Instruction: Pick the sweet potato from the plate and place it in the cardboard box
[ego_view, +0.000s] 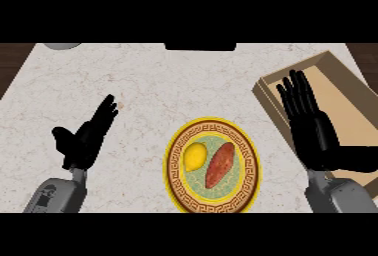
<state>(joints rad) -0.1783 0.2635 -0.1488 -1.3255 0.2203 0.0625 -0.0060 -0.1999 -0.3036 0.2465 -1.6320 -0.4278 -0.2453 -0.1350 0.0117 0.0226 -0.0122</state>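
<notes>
**K:** Head view status: sweet potato (220, 165) lies on the plate (177, 181), untouched, just left of the right hand (310, 131) and a bit nearer the robot than its fingertips. Long axis tilted, upper end leaning toward that hand.

**M:** Anything next to it?

**K:** Lemon (195, 156) on the same plate, on the potato's far side from the right hand, touching or nearly so; can't tell which.

**M:** Hand states?

**K:** Right hand flat, fingers straight, holding nothing, hovering over the near wall of the cardboard box (347, 95). Left hand (85, 135) also spread and empty, resting over the counter (148, 80), well off to the plate's other side.

**M:** So pick not started. Use the right?

**K:** My call, yes. It's the closer one and the box is already under and beyond it. Swing it left over the potato, turn the wrist so thumb and fingers straddle the short axis, close around the middle. Come in from the right side so the fingers don't shove the lemon.

**M:** Risk?

**K:** Tapered shape could roll out of an end grab. Lift straight up to clear the plate rim before carrying right to the box.
</notes>
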